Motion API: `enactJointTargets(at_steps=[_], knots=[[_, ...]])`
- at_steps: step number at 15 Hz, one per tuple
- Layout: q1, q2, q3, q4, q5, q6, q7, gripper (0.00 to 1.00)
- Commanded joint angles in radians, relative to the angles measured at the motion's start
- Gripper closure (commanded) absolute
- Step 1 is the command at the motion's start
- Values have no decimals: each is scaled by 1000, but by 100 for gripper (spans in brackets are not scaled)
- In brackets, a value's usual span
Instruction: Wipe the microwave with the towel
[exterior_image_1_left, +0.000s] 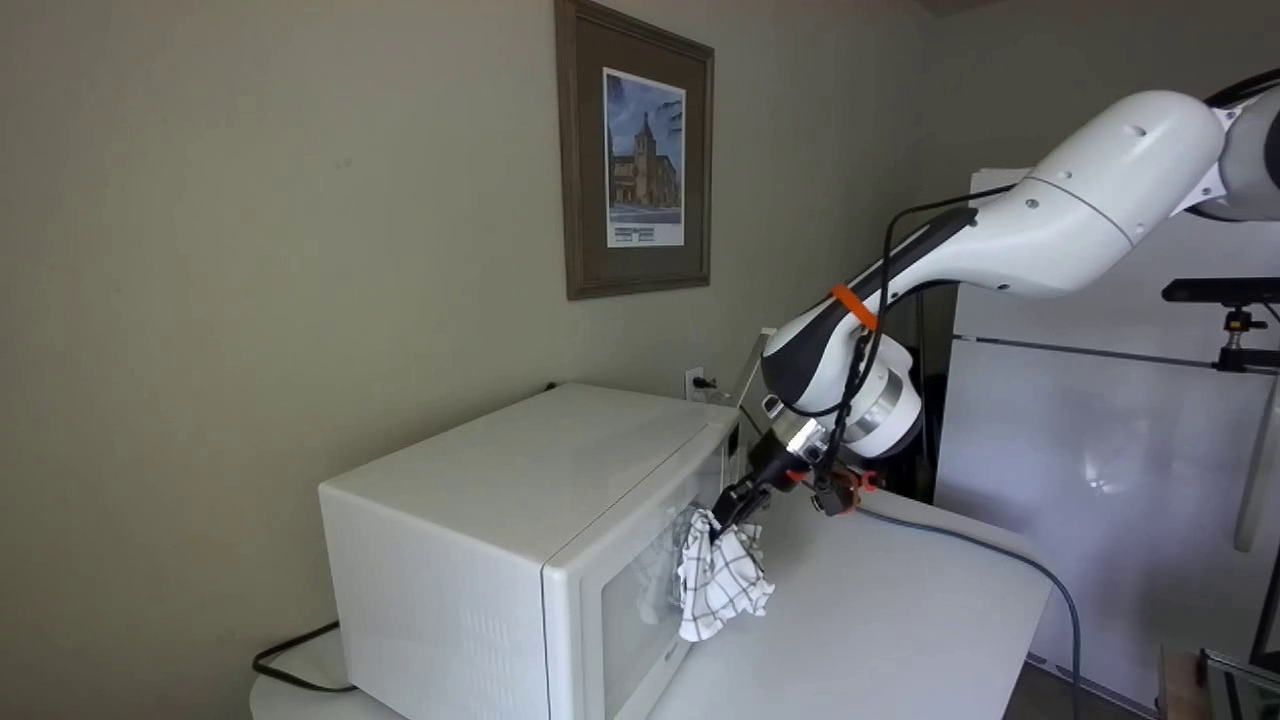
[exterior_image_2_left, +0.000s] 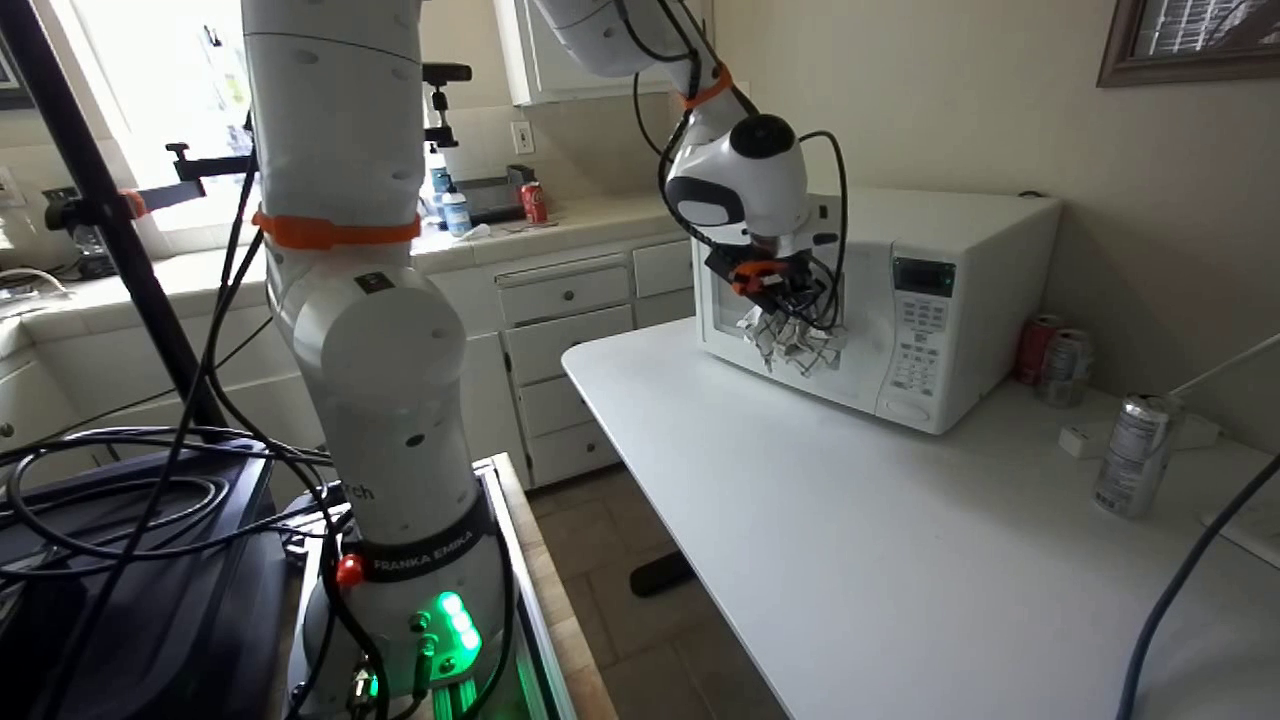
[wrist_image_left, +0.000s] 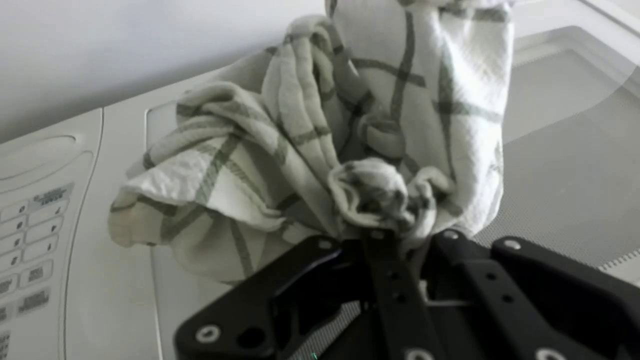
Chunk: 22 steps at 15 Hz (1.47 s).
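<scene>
The towel (exterior_image_1_left: 725, 580) hangs all bunched up in front of the door window (exterior_image_1_left: 630, 625) of the microwave (exterior_image_1_left: 520, 540), and I can't tell if it is pressing on it. The gripper (wrist_image_left: 412, 245) holds what looks like a small pinch of towel, squeezed between its tips. A hard rub could tug that pinch loose, and the towel would fall. Most of the towel hangs below the tips, so the hard black tips might bump the window first and scratch it. If the towel barely touches, it would just flap and clean nothing. If the arm (exterior_image_1_left: 1060, 210) goes sideways to the keypad (exterior_image_2_left: 917, 345), it could turn something on by mistake. Pushing too hard might slide the microwave back on the white table (exterior_image_2_left: 850, 560). A black cable (exterior_image_2_left: 843, 215) loops out by the gripper and could catch on something. The cans on the table stand well apart, so I think only a big, wild swing would knock them down.
</scene>
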Motion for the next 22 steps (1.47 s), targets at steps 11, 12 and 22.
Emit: enactJointTargets(at_steps=[11,12,22], knots=[[-44,314,21,229,57,-115,-87,97],[-47,315,21,234,60,-126,-97,97],[-63,215,52,212,119,-143,-199,97]])
